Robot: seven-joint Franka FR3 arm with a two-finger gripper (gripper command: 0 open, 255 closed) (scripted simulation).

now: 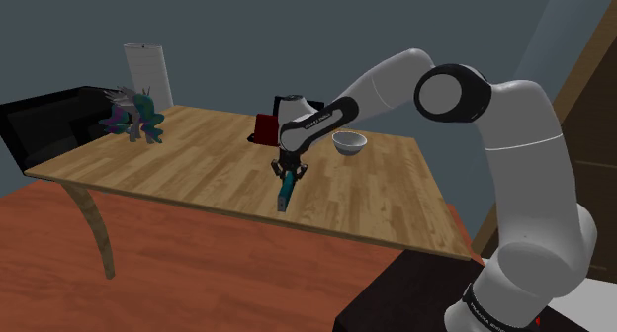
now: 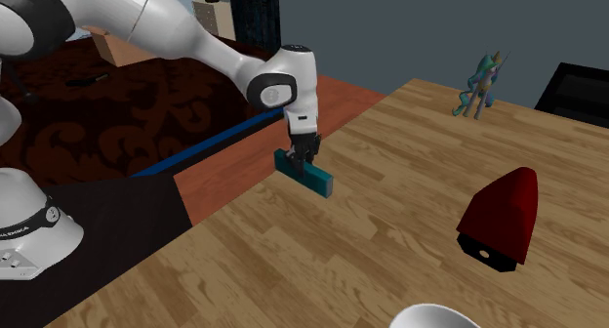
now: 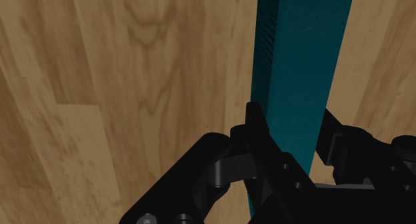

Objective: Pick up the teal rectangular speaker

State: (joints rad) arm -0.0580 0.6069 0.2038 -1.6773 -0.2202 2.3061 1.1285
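Wrist view shows the black gripper (image 3: 293, 126) clasping the middle of the teal speaker (image 3: 301, 49), in the shoulder view at 8 o'clock from the white bowl (image 1: 349, 141) on the table (image 1: 198, 172), so I judge the grasp is made and next needs a straight, slow lift.

Hand (image 1: 288, 176) around teal speaker (image 1: 284, 198)

The teal rectangular speaker (image 3: 300, 49) is cut off at its far end by the wrist view's edge, and its near end is hidden behind the black gripper (image 3: 293, 119). The second exterior view's bottom edge cuts off most of the white bowl (image 2: 434, 318).
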